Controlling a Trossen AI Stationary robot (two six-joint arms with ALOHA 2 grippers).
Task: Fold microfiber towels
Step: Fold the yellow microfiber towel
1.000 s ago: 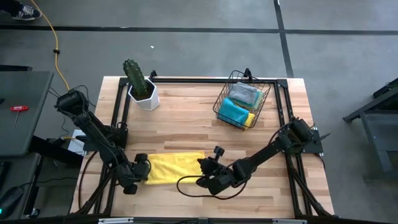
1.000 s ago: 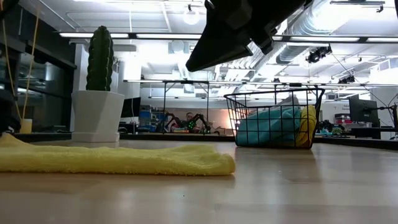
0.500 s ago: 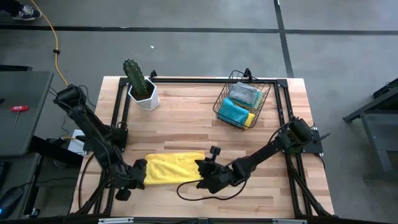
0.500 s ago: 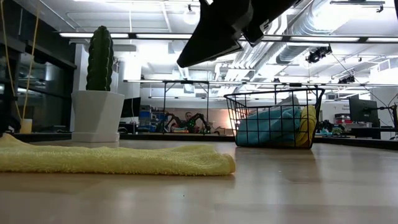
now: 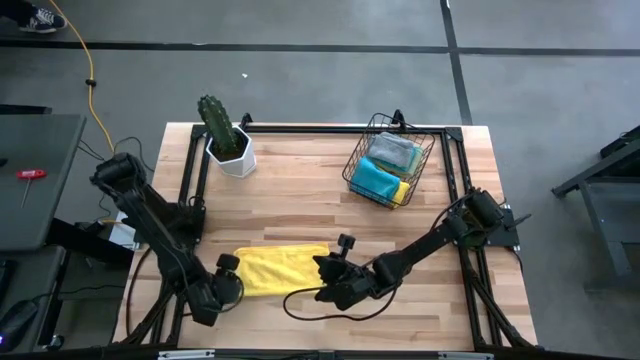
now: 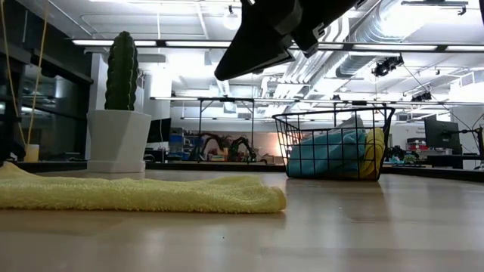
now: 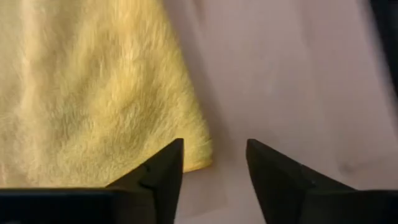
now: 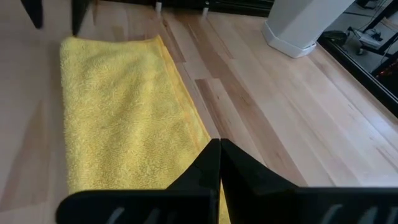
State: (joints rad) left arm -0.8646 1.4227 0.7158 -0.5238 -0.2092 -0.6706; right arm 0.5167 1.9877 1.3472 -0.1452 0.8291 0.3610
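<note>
**Yellow microfiber towel folded flat at the table's front**

Yellow microfiber towel [image 5: 283, 269] spread as a folded strip on the wooden table [image 5: 300, 190], between both grippers. Left gripper [image 5: 227, 290] at its left end, fingers [image 7: 158, 171] parted over a corner, gripping nothing. Right gripper [image 5: 322, 275] at the right end, jaws closed and empty. Remaining towels [image 5: 385, 170] heaped in the black wire basket [image 5: 360, 150] at the back right. Potted cactus [image 5: 222, 130] back left.

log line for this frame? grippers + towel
left gripper: open, at yellow towel corner, holding nothing | right gripper: shut, over towel's other end | towel: folded strip, flat on table
</note>
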